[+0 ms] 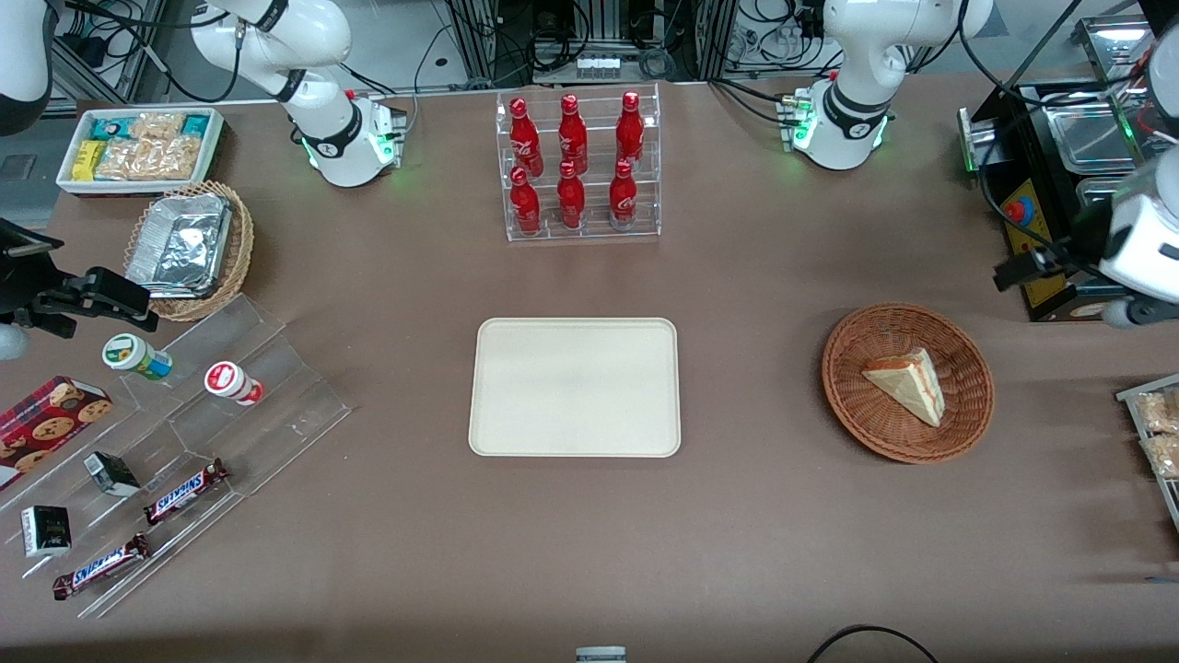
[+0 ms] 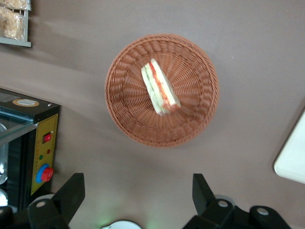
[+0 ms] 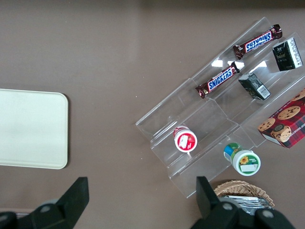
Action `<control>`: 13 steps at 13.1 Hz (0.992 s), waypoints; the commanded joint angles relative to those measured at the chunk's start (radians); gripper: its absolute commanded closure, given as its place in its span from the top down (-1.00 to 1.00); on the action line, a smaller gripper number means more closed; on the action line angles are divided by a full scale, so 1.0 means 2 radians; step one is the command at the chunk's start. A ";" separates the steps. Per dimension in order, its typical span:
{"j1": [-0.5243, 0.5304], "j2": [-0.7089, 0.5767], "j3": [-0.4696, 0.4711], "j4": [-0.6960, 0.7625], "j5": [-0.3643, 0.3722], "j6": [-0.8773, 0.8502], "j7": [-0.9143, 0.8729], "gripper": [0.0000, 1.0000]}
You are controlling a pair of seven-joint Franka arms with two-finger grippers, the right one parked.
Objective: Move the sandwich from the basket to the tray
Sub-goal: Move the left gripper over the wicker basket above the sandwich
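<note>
The tool (image 2: 138, 200) hangs high above the tabletop (image 1: 783, 516) with its fingers (image 2: 71, 193) spread wide and nothing between them, so it can come down around its target. Below it and off to one side, the sandwich (image 2: 160, 86) lies on its side in the middle of the basket (image 2: 190, 124), filling edge exposed. The tray (image 1: 575, 387) sits bare, well apart toward the parked arm's end, ready to receive it

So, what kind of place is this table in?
Probably a robot lab staged as a snack shop: cola bottles in a rack, chocolate bars on clear steps. The open gripper hovers off to one side of the sandwich.
</note>
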 commanded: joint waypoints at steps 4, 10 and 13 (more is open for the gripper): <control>-0.005 -0.012 0.033 -0.141 -0.011 0.144 -0.077 1.00; -0.010 0.060 0.038 -0.197 -0.013 0.297 -0.250 1.00; -0.019 0.091 0.036 -0.206 -0.013 0.338 -0.306 1.00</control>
